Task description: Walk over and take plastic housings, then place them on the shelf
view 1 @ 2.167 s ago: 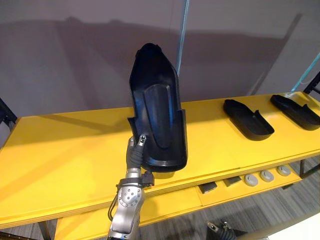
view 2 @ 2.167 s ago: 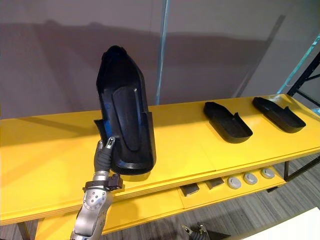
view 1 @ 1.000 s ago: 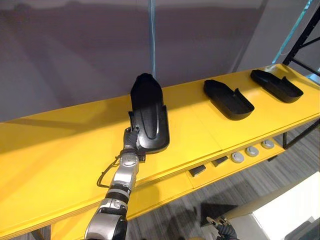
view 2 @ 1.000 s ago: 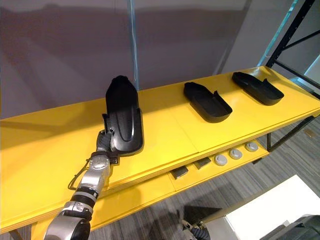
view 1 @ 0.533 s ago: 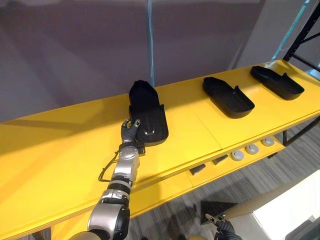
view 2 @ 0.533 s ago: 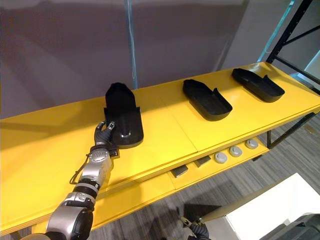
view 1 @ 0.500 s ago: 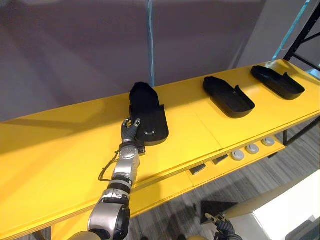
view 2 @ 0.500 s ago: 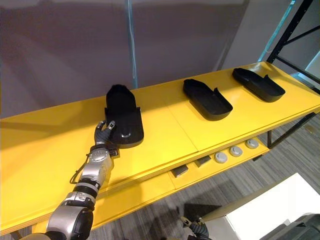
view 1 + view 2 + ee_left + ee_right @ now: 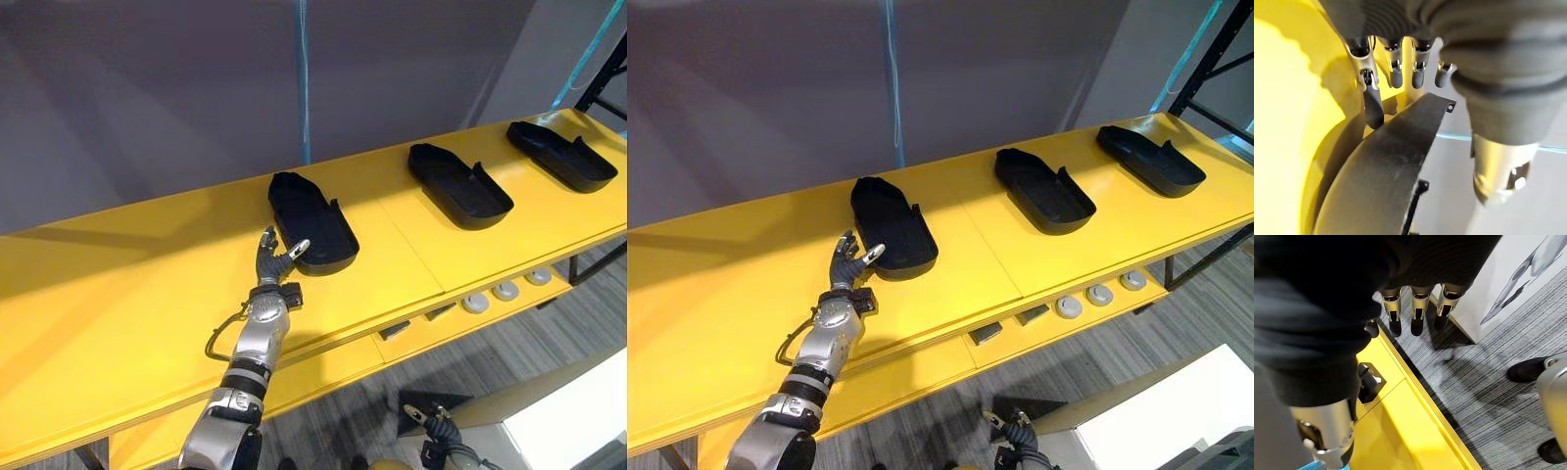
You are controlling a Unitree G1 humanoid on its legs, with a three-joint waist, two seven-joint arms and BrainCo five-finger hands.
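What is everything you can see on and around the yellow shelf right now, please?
Shelf: one, yellow, two boards.
Left plastic housing: one, black, top board.
Middle plastic housing: one, black, top board.
Right plastic housing: one, black, top board.
Discs: three, grey, lower board.
Small blocks: two, dark, lower board beside discs.
Left robot hand: one, silver, open, at left plastic housing's near end.
Right robot hand: one, silver, open, low beside lower board.
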